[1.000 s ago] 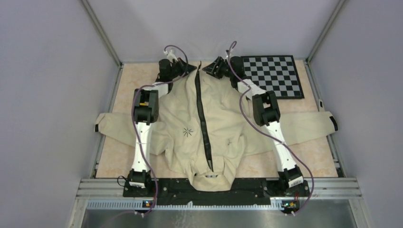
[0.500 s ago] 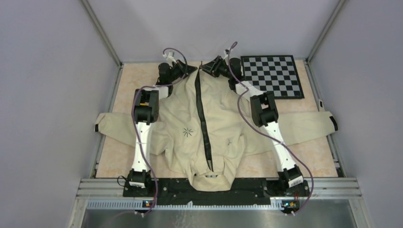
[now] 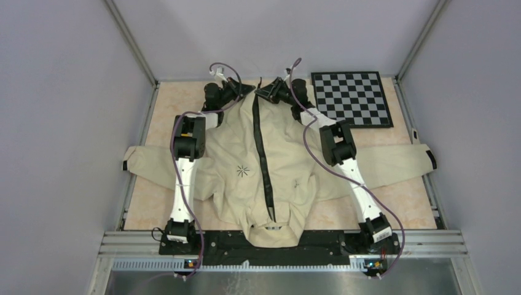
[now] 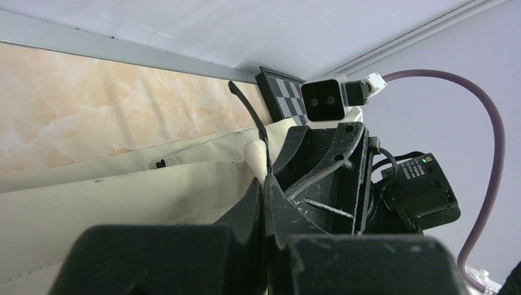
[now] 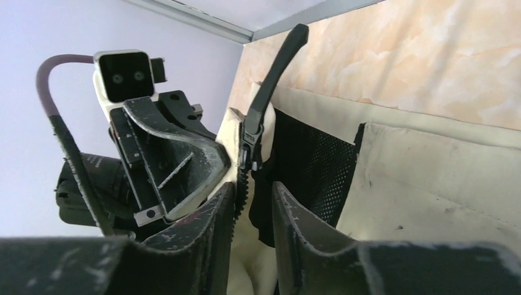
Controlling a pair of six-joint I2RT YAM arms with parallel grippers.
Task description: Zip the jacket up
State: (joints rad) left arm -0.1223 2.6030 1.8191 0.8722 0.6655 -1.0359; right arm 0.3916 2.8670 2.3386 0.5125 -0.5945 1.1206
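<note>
The cream jacket [image 3: 289, 153] lies flat with its collar toward the arm bases and its hem at the far end. Its black zipper [image 3: 263, 153] runs up the middle. My left gripper [image 3: 248, 90] is shut on the hem edge at the zipper's left side, and the wrist view shows its fingers [image 4: 265, 184] pinched on the cream fabric. My right gripper [image 3: 260, 91] faces it from the right. Its fingers [image 5: 253, 193] stand apart around the zipper teeth, just below the slider [image 5: 250, 140] and its raised pull tab [image 5: 279, 61].
A black-and-white checkerboard [image 3: 351, 98] lies at the far right of the table. The jacket sleeves [image 3: 147, 165] [image 3: 405, 161] spread out to both side walls. The back wall rail [image 4: 92, 49] runs close behind the grippers.
My right gripper has moved left along the hem toward the zipper's far end and the left gripper. The left gripper has stayed put, holding the hem.
</note>
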